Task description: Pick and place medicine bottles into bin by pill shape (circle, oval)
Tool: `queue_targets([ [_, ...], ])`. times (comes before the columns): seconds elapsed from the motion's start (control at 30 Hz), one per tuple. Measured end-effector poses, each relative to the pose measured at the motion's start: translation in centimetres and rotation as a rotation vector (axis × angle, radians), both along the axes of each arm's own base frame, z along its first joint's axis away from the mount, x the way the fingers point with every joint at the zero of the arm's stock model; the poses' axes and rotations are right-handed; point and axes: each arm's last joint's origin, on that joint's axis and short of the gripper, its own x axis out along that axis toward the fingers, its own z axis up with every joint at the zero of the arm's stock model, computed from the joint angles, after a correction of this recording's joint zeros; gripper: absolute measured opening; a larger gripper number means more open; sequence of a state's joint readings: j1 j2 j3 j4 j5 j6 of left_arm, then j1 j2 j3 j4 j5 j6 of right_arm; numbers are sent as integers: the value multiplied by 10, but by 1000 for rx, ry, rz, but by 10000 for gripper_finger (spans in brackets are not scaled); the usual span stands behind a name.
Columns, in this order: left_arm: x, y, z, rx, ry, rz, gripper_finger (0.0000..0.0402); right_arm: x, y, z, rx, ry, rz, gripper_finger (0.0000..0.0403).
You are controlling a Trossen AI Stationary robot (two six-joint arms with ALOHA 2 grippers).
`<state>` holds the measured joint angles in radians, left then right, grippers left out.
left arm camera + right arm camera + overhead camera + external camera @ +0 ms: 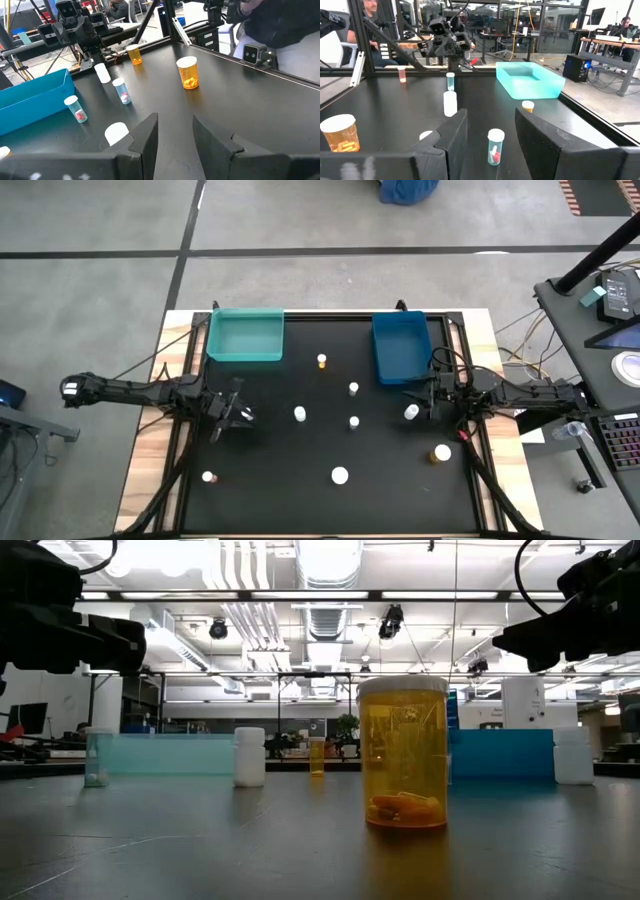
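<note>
Big amber bottle stands nearest low cam, oval pills inside. Other small bottles scattered mid-mat. L gripper and R gripper hover w/ fingers apart, empty. Teal bin, blue bin at far edge.

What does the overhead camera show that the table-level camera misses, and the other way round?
Only the overhead view shows the whole layout: the left gripper and right gripper, both open and empty above the table, and the scattered bottles, such as the white-capped one nearest the front edge.

Only the table-level view shows inside a bottle: orange pills lie at the bottom of the big amber bottle, with the room and ceiling lights behind.

Both show the teal bin and the blue bin at the far side.
</note>
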<state>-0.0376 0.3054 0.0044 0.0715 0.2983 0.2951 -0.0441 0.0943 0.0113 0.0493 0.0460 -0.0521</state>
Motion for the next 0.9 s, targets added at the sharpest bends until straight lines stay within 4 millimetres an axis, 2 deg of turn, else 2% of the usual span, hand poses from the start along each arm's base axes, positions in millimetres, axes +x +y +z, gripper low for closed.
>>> queue_targets([
  [0.73, 0, 0, 0, 0, 0, 0, 106, 0, 0, 0, 5, 0, 0, 157],
  [0.77, 0, 0, 0, 0, 0, 0, 106, 0, 0, 0, 56, -5, 0, 157],
  [0.8, 0, 0, 0, 0, 0, 0, 106, 0, 1, 0, 181, -13, 3, 157],
  [0.9, 0, 0, 0, 0, 0, 0, 106, 0, 2, -1, 661, -43, 5, 157],
])
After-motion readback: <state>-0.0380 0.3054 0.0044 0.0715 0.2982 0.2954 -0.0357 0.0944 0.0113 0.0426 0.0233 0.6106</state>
